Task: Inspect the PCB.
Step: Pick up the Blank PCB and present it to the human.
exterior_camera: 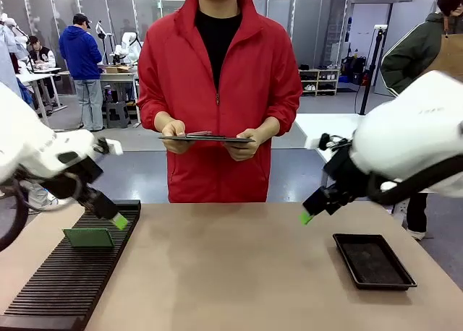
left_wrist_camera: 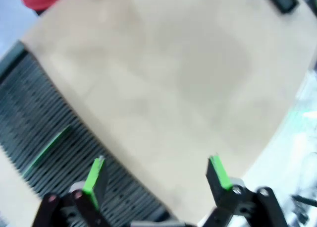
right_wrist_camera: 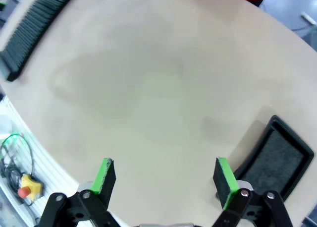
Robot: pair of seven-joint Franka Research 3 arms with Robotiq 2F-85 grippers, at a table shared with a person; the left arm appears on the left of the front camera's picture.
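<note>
One tan table [exterior_camera: 231, 273] is shown from the robot's side, and a person in a red jacket [exterior_camera: 217, 78] is stood at its far edge, at 12 o'clock. A long black slotted rack [exterior_camera: 58, 287] is laid along the table's 8 o'clock corner. A shallow black tray [exterior_camera: 372, 261] is set at 4 o'clock. A dark flat panel [exterior_camera: 206, 138] is held level in both of the person's hands.

The PCB [exterior_camera: 88, 238] is stood on edge in a slot of the rack. Its long axis is run along the slot, side to side in the front view.

The left gripper [exterior_camera: 116, 217] is held just above the board, which lies at about 7 o'clock from its green pad. Its jaws are spread wide and nothing is gripped. The right gripper [exterior_camera: 309, 212] is hung well apart, at 3 o'clock from the board, likewise wide open and empty. The left arm is judged much the nearer for a pick.
</note>
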